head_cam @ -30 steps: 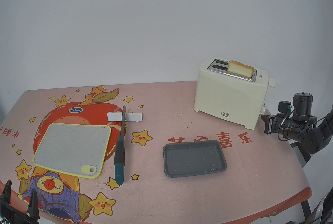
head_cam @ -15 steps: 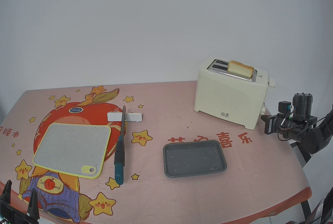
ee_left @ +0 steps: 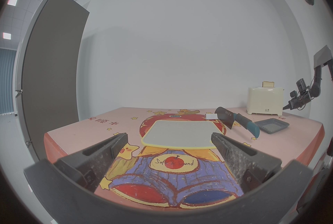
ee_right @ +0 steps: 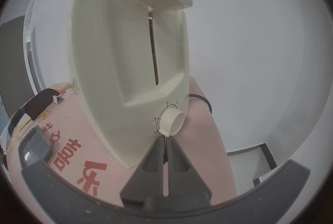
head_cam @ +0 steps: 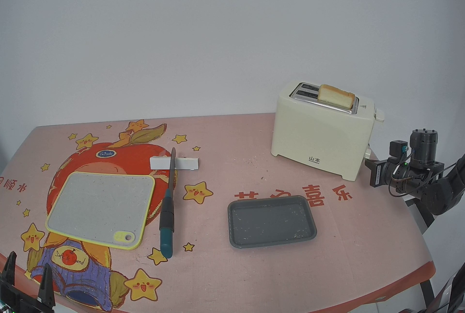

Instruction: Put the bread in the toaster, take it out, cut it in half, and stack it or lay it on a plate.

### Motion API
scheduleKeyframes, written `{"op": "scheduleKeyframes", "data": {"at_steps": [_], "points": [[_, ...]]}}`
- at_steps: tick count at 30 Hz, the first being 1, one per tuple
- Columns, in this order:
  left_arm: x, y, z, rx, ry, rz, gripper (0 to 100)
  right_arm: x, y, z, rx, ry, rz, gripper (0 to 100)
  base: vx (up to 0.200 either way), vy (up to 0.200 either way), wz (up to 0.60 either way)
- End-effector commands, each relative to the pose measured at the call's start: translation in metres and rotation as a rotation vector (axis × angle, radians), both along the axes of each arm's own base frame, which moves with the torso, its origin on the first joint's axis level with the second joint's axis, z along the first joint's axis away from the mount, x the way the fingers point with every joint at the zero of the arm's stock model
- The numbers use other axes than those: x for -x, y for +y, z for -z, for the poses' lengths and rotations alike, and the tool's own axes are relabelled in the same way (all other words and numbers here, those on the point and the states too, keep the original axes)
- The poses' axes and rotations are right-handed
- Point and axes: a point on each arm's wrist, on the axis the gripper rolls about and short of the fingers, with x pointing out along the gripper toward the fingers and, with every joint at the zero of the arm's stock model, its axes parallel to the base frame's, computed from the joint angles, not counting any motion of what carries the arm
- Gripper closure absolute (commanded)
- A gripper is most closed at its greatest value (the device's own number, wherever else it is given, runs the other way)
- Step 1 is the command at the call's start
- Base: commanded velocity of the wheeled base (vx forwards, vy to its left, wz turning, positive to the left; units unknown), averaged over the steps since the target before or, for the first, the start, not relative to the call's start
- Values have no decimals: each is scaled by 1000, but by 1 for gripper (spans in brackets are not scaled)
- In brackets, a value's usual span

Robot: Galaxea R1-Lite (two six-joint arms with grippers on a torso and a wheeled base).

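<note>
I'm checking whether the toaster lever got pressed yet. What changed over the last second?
Barely anything: the right wrist edged a hair toward the robot's right. The right gripper stayed shut at the dial of the toaster, the lever up, the bread standing in its slot. Knife, cutting board, plate and open left gripper kept their places.
</note>
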Motion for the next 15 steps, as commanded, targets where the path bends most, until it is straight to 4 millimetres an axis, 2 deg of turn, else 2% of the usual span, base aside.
{"op": "scheduleKeyframes", "data": {"at_steps": [1, 6, 8, 9, 14, 15], "points": [[-1, 0, 5, 0, 11, 0, 0, 4, 3, 3, 6, 16, -10, 100, 0, 0, 0], [-1, 0, 5, 0, 10, 0, 0, 14, 8, 1, 11, 20, -28, 100, 0, 0, 0], [-1, 0, 5, 0, 10, 0, 0, 17, 7, -7, 6, -7, -27, 100, 0, 0, 0], [-1, 0, 5, 0, 11, 0, 0, 21, 7, -18, 3, -38, -28, 100, 0, 0, 0], [-1, 0, 5, 0, 10, 0, 0, 30, 7, -31, -2, -82, -30, 100, 0, 0, 0], [-1, 0, 5, 0, 10, 0, 0, 34, 6, -39, -3, -113, -30, 100, 0, 0, 0]]}}
